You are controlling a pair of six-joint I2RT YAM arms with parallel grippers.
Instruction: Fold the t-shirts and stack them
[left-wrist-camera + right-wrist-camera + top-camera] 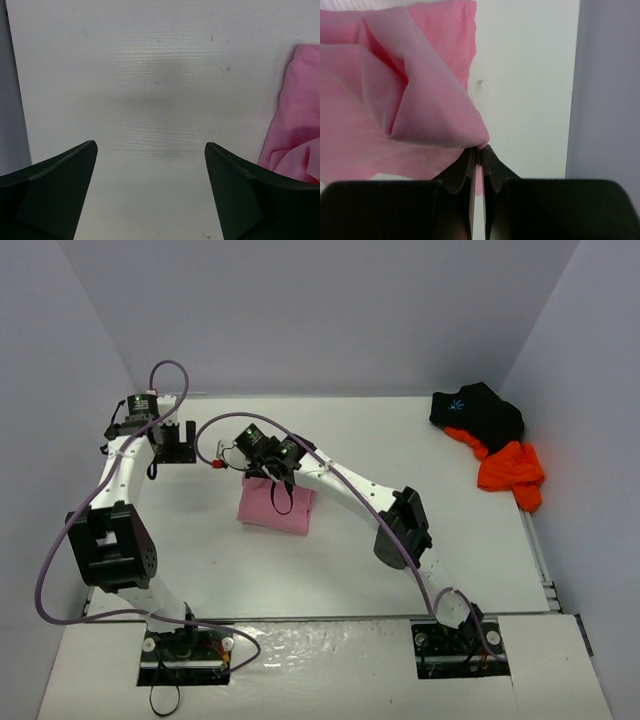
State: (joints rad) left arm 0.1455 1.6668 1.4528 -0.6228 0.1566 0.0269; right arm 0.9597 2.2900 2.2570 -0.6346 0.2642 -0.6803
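Right wrist: right gripper (479,149) pinched on edge of pink t-shirt (370,125) (cloth puckered into a fold); left gripper (150,146) splayed, empty, above table (150,60).

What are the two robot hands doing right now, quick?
Left gripper: open, holding nothing.
Right gripper: shut on the pink t-shirt.

My left arm (120,475) and right arm (345,485) are white tubes with boxy black joints, a purple cable (40,575) looping along each; my left gripper (150,145) has matte black wedge fingers (50,195).
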